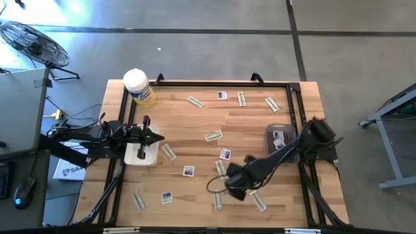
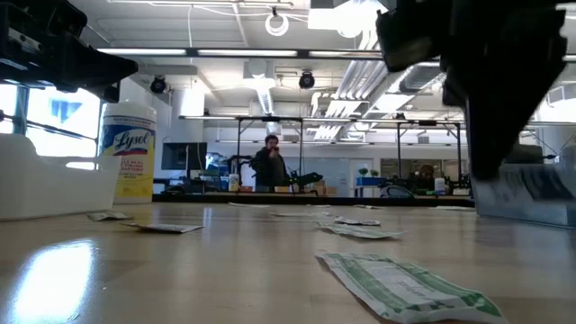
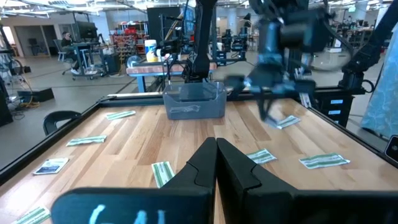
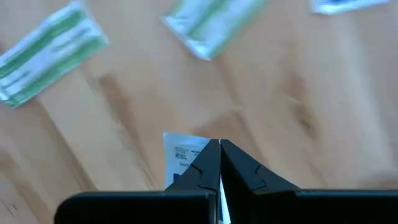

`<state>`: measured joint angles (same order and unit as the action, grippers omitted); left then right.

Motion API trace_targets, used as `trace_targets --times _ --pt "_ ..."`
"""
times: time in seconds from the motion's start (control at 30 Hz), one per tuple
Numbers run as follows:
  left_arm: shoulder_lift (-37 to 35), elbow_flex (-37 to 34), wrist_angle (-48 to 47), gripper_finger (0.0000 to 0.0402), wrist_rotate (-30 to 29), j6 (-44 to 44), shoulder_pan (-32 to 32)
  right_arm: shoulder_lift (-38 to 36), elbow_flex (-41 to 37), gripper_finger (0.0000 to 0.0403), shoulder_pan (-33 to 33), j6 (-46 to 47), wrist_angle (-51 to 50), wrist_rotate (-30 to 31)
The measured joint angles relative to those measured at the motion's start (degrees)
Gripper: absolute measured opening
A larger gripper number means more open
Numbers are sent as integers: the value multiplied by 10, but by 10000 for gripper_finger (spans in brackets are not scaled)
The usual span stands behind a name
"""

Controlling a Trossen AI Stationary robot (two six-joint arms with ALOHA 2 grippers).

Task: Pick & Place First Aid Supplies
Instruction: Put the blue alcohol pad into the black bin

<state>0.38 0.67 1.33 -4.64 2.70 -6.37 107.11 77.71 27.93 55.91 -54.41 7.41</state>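
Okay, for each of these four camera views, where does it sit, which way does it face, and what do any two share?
High view: overhead, looking straight down on the table; both arms show, the right claw low over the packets.
Low view: at tabletop height, facing the room; strip packet near, Lysol canister behind.
Left wrist view: looks across the table past the shut left claw at the clear bin.
Right wrist view: looks down at the wood; right claw shut on a white square packet.
Shared: canister also in the high view.

Right gripper (image 1: 235,188): fingers (image 4: 205,163) pressing together, pinching a white packet (image 4: 181,155) at their tips.
Right arm: reaching low and diagonally inward.
Left gripper (image 1: 156,137): fingers (image 3: 202,165) pressing together, hovering, holding nothing.
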Motion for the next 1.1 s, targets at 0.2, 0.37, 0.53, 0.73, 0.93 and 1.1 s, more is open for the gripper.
trace_targets --times 0.2,0.37,0.53,0.73,0.93,1.1 --pt "0 0 0 1 0 0 0 -110 0 1 -40 67 -128 63" --pt "0 0 0 1 0 0 0 -201 1 1 -64 193 -269 111" --pt "0 0 0 1 0 0 0 -254 -1 2 -85 274 -357 104" --pt "0 0 0 1 0 0 0 -305 -96 1 -122 291 -356 54" --pt "0 0 0 1 0 0 0 -363 -233 1 -168 292 -277 23" --pt "0 0 0 1 0 0 0 -403 -321 1 -215 287 -240 20"
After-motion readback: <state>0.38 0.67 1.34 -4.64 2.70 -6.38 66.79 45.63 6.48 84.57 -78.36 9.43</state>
